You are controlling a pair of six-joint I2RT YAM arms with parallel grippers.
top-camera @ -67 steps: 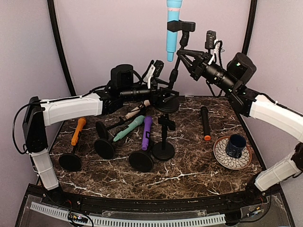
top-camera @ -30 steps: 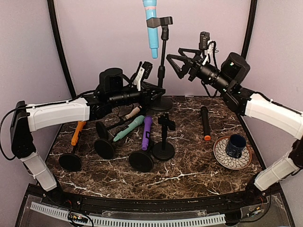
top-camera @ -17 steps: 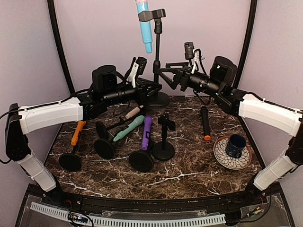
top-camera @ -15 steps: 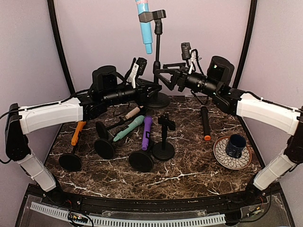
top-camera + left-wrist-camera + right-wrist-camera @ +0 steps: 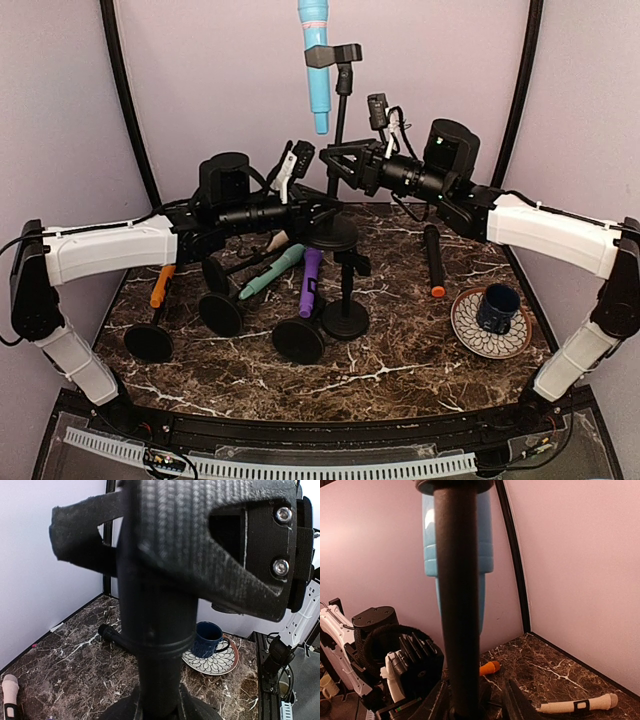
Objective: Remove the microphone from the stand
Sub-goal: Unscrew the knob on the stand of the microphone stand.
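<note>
A light blue microphone (image 5: 316, 60) hangs head-up in the clip of a black stand (image 5: 342, 110) that is lifted off the table. My left gripper (image 5: 318, 213) is shut on the stand's lower pole just above its round base (image 5: 335, 232). In the left wrist view the pole (image 5: 157, 630) fills the middle. My right gripper (image 5: 335, 163) straddles the pole higher up, below the clip. In the right wrist view the pole (image 5: 460, 605) runs between the fingers (image 5: 515, 700) with a gap on its right side, and the blue microphone (image 5: 482, 540) shows behind it.
On the marble table lie an orange microphone (image 5: 165, 277), a teal one (image 5: 272, 272), a purple one (image 5: 310, 282) and a black one (image 5: 433, 260). An empty stand (image 5: 346, 300) is upright among several tipped stands. A blue cup (image 5: 497, 306) sits on a patterned saucer (image 5: 470, 325).
The right gripper swung left and down onto the stand's pole and its jaws narrowed around it. The left gripper kept its hold while the stand shifted a little and sank.
</note>
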